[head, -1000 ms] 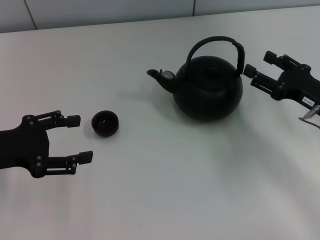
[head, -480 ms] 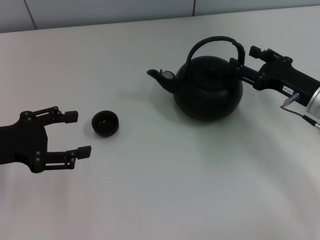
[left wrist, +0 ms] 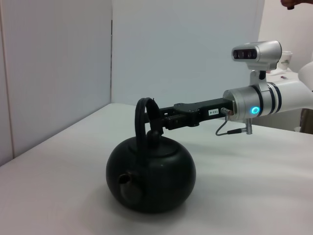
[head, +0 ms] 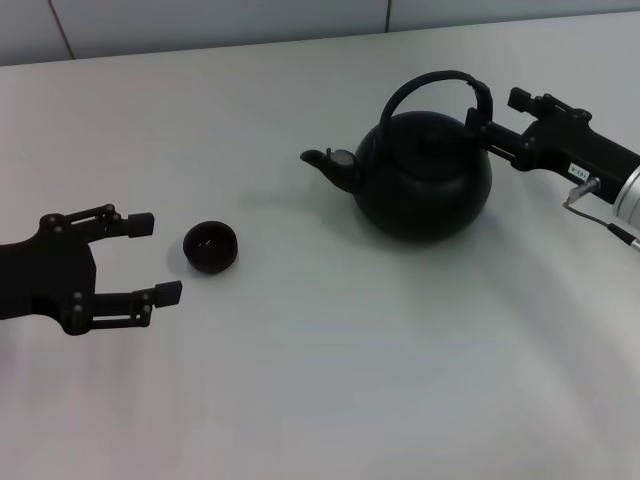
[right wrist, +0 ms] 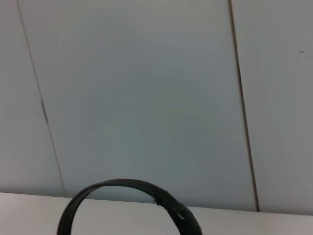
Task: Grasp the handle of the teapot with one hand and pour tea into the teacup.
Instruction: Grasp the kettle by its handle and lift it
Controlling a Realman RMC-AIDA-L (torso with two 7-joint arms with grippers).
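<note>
Your matte black, round teapot (head: 425,175) sits upper right on the counter (head: 330,380). The right claw (head: 484,128) is open at its arched handle (head: 436,82). The tiny dark teacup (head: 210,247) sits left, beside the wide-open left claw (head: 154,258).

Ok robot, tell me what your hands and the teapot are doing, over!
Right gripper at the handle. Left gripper open beside teacup. Teapot upright. Path clear.

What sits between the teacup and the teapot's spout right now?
Nothing: in the head view only bare table lies between the teacup and the teapot.
</note>
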